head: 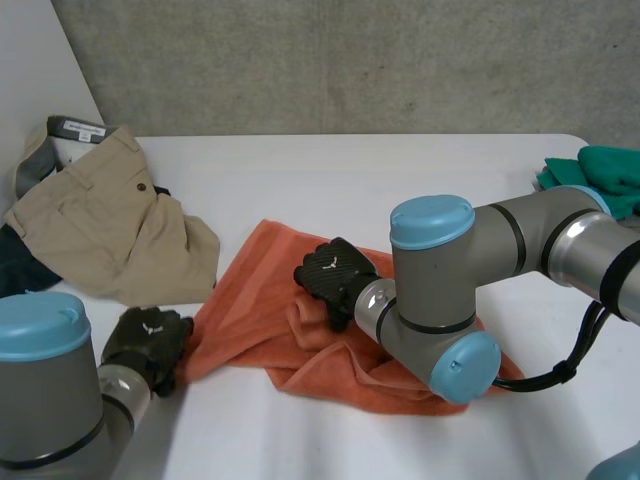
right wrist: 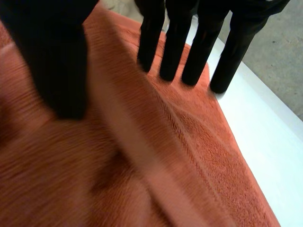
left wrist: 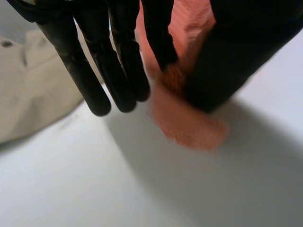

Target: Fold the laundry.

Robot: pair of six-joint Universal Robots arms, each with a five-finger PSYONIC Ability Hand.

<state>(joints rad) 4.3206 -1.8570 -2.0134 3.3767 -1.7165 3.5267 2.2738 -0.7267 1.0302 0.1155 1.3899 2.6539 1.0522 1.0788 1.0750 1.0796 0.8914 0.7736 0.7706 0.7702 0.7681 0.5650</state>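
Left hand (head: 150, 338) pinches the towel's (head: 255, 310) near-left corner between thumb and a finger, as far as I can judge from this angle. Right hand (head: 335, 272) sits on its middle, fingers straight, grasping nothing. That thin pinch could slip under a pull, and if the right hand bears down, the bunched middle would drag rather than spread. The towel is orange terry, ribbed, soft and rumpled, mid-counter (head: 330, 175). Stiffer khaki trousers (head: 100, 225) lie far left.
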